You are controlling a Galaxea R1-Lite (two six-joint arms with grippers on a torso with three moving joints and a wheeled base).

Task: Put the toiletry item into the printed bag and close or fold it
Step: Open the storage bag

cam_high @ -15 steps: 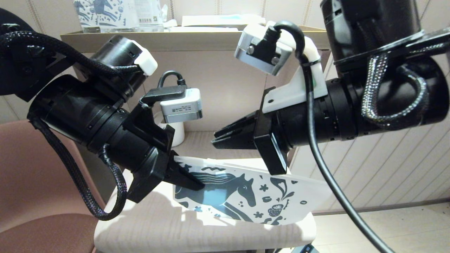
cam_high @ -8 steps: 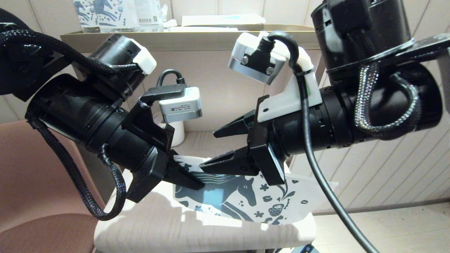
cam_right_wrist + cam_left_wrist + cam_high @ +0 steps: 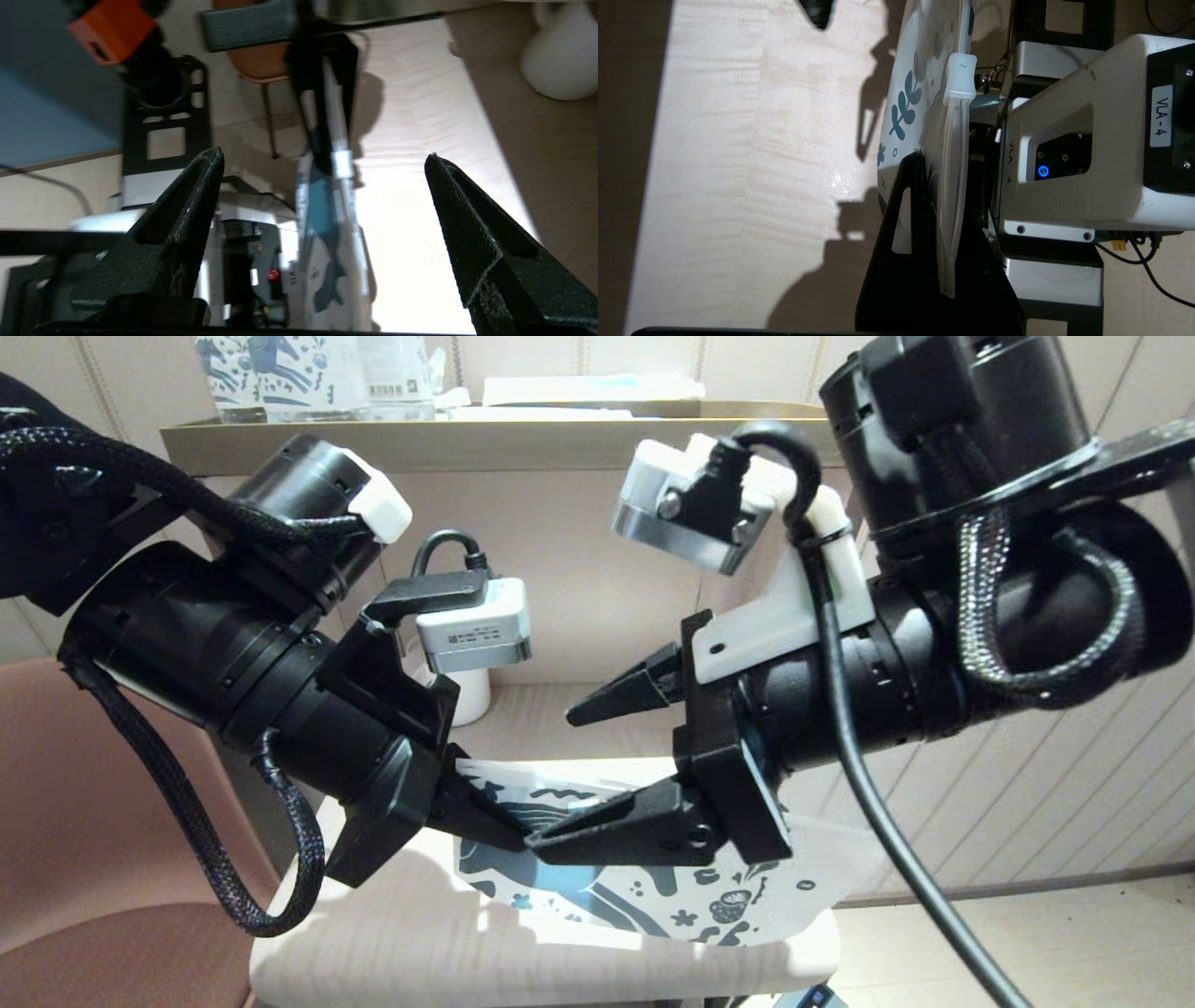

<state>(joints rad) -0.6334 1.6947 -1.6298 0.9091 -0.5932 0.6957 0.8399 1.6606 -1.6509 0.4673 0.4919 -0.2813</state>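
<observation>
Your left pincer, centre-left of the head frame, is clamped on the left edge of the printed bag, lifting that edge above the pale surface. Your right pincer, frame centre, stands spread wide, lower finger over the bag's horse print. The white slider tab sits on the zip edge. White mug behind, mid-frame. Toiletry item: not discernible.

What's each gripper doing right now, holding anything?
Left gripper: closed on the flat white plastic zip pouch with the dark blue horse print.
Right gripper: open, holding nothing.
</observation>
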